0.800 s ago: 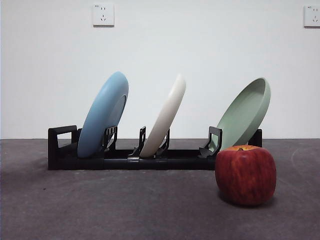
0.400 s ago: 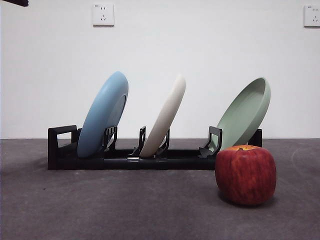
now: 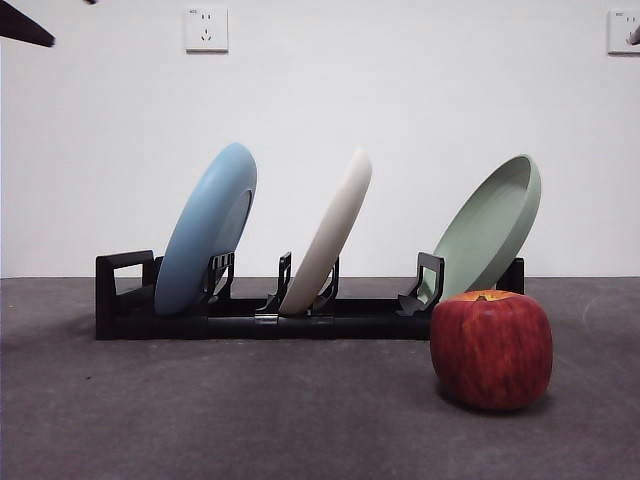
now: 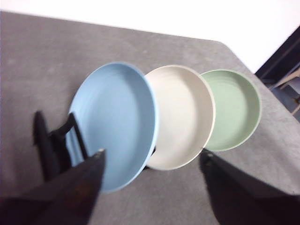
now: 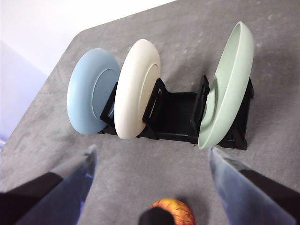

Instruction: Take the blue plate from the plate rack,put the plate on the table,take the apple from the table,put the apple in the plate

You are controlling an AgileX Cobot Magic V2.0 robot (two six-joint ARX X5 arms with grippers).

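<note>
The blue plate (image 3: pixel 205 230) leans in the left slot of the black plate rack (image 3: pixel 250 322) on the table (image 3: pixel 200 420). The dark red apple (image 3: pixel 491 350) stands on the table in front of the rack's right end. My left gripper (image 4: pixel 153 154) is open and empty, high above the blue plate (image 4: pixel 117 122) and the rack's handle end (image 4: pixel 44 140). My right gripper (image 5: pixel 152 151) is open and empty, high above the table between the apple (image 5: pixel 171 212) and the rack (image 5: pixel 176 115), with the blue plate (image 5: pixel 89 91) off to the left.
A cream-white plate (image 3: pixel 325 235) stands in the rack's middle slot and a pale green plate (image 3: pixel 490 225) in the right one. Black arm tips show at the top left corner (image 3: pixel 20 25) and the top right edge (image 3: pixel 633 35). A white wall stands behind.
The black arm tip at the top left corner has come further into the front view, and a small tip has appeared at the top right edge. Plates, rack and apple have not moved.
</note>
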